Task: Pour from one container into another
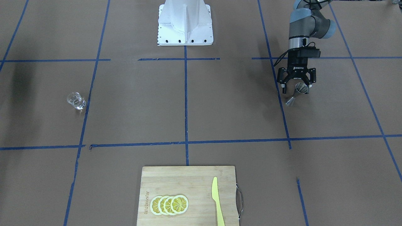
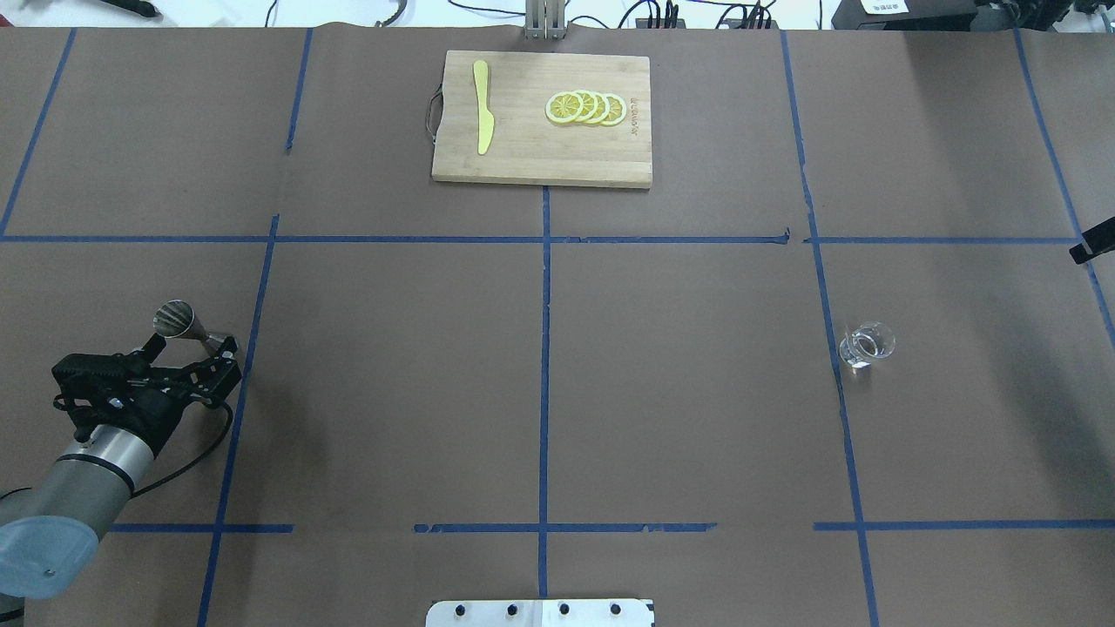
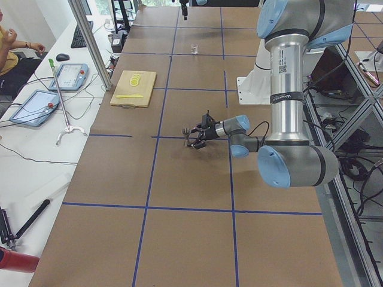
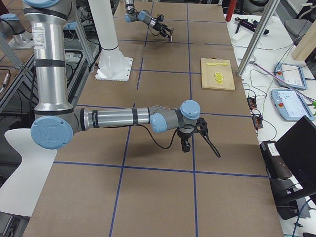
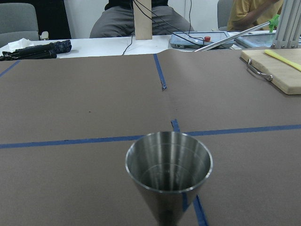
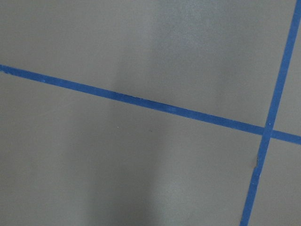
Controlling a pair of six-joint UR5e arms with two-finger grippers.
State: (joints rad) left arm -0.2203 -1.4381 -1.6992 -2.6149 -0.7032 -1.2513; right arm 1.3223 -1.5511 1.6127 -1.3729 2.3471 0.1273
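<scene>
The silver metal jigger stands upright on the brown table between the fingers of my left gripper. That gripper is open, with a finger on each side and a gap to the metal. In the overhead view the jigger pokes out just beyond the left gripper. Its hollow top cone shows in the left wrist view. The clear glass tumbler stands alone far across the table. My right gripper hangs over bare table near the right end. I cannot tell whether it is open or shut.
A wooden cutting board holds lemon slices and a yellow knife at the far middle edge. Blue tape lines grid the table. The white robot base sits at the near middle. People sit beyond the far edge.
</scene>
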